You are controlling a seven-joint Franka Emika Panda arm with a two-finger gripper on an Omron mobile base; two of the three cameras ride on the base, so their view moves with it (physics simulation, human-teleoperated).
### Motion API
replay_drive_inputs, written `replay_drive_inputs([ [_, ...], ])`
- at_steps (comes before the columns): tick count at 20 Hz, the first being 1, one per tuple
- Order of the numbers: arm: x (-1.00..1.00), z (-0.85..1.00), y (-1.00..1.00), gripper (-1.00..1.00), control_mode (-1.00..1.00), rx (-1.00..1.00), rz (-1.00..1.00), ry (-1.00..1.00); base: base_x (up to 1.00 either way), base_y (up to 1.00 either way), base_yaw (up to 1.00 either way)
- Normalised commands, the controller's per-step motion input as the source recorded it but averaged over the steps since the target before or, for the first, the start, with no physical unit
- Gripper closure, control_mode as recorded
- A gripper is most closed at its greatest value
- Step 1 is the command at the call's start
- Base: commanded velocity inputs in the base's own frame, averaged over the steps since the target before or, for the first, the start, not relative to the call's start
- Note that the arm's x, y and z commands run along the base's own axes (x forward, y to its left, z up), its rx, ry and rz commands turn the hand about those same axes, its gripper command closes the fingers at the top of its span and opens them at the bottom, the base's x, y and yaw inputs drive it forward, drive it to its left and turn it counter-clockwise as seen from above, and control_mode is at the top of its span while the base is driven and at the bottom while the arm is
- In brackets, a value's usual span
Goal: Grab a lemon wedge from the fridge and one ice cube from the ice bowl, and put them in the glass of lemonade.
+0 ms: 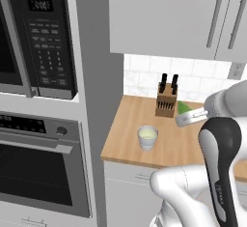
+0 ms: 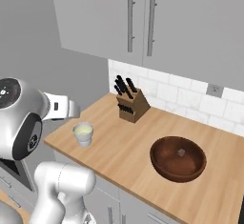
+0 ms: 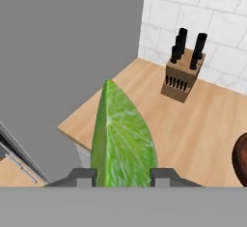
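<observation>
In the hand view my gripper (image 3: pixel 123 177) is shut on the lemon wedge (image 3: pixel 123 139), a green slice standing upright between the two fingers (image 3: pixel 82 177). From the left base view the wedge (image 1: pixel 183 107) and gripper (image 1: pixel 185 117) hang above the wooden counter, right of the glass of lemonade (image 1: pixel 147 137) and beside the knife block. The glass (image 2: pixel 83 134) stands near the counter's left front edge. The dark brown ice bowl (image 2: pixel 162 163) sits to the right with an ice cube (image 2: pixel 181 152) in it. The fridge is out of view.
A wooden knife block (image 1: pixel 167 101) (image 2: pixel 131 105) (image 3: pixel 182 78) stands at the tiled back wall. A microwave (image 1: pixel 38 37) and oven (image 1: pixel 43 168) fill the tall unit left of the counter (image 1: pixel 125 124). Wall cupboards (image 2: pixel 138 18) hang above.
</observation>
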Motion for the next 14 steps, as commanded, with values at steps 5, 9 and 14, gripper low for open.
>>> replay_drive_inputs([
  [5, 0.04, -0.06, 0.0, 1.0, -1.0, -0.07, 0.36, 0.0, 0.0, 0.0, 0.0],
  [9, 0.0, 0.0, 0.04, 1.0, -1.0, -0.31, 0.3, 0.02, 0.0, 0.0, 0.0],
  [14, 0.0, -0.1, 0.12, 1.0, -1.0, -0.54, 0.23, 0.02, 0.0, 0.0, 0.0],
])
